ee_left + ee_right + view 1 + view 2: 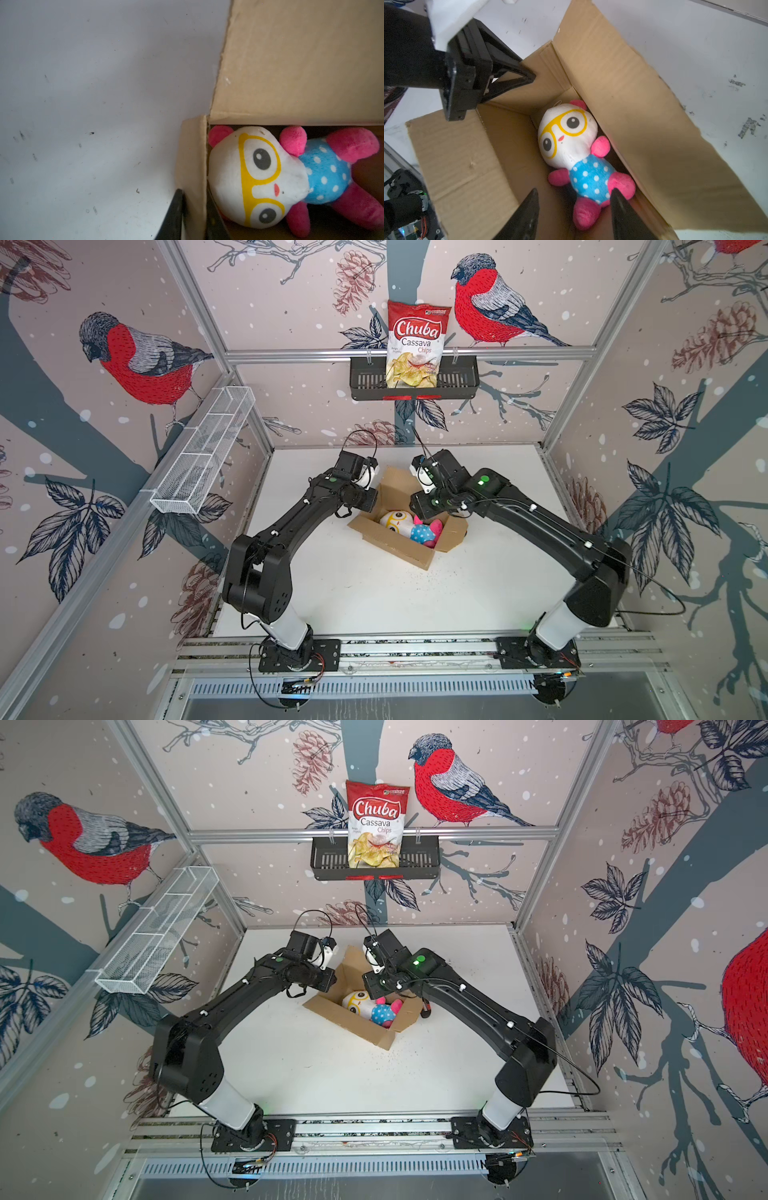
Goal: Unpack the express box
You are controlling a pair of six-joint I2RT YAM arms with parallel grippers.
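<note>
Currently: express box (397,545), open, set askew mid-surface (374,605) between both arms, with one plush toy (583,149) inside.

Hazards:
- A pinch on one pink leg alone would probably slip.
- If the end flap is not gripped, the light box could ride up with the toy.
- The tall long flap could snag the right fingers.

Left end effector (194,193): fingers close astride the box's short end flap. Clamped or released, I cannot tell.

Right end effector (574,190): released and empty, poised over the toy's legs, above the box's open top.
</note>
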